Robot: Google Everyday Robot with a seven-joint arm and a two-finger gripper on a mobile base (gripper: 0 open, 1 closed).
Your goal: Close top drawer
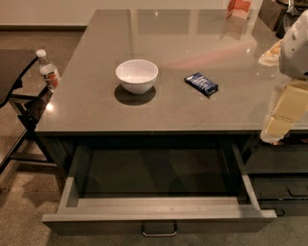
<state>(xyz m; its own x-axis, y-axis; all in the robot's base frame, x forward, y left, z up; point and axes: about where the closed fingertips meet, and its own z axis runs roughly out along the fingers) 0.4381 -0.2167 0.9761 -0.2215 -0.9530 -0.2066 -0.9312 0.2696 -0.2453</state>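
The top drawer (159, 215) is standing pulled far out at six o'clock, its loop handle (159, 229) facing the camera. The gripper (281, 117) is hanging at three o'clock, over the countertop's (96, 113) right end; it is fully open and gripping nothing. A white bowl (137, 75) is sitting on the countertop, with a blue snack packet (201, 83) lying at its three o'clock.

Dim, countertop (96, 103) glare, claw (277, 126) far right

There is one bowl (136, 76), one snack bar (201, 83), one carton (239, 7) at the far edge of the desk (96, 113), one bottle (49, 71) beside the left edge, one gripper (275, 129) at the right edge, one open drawer (159, 214).
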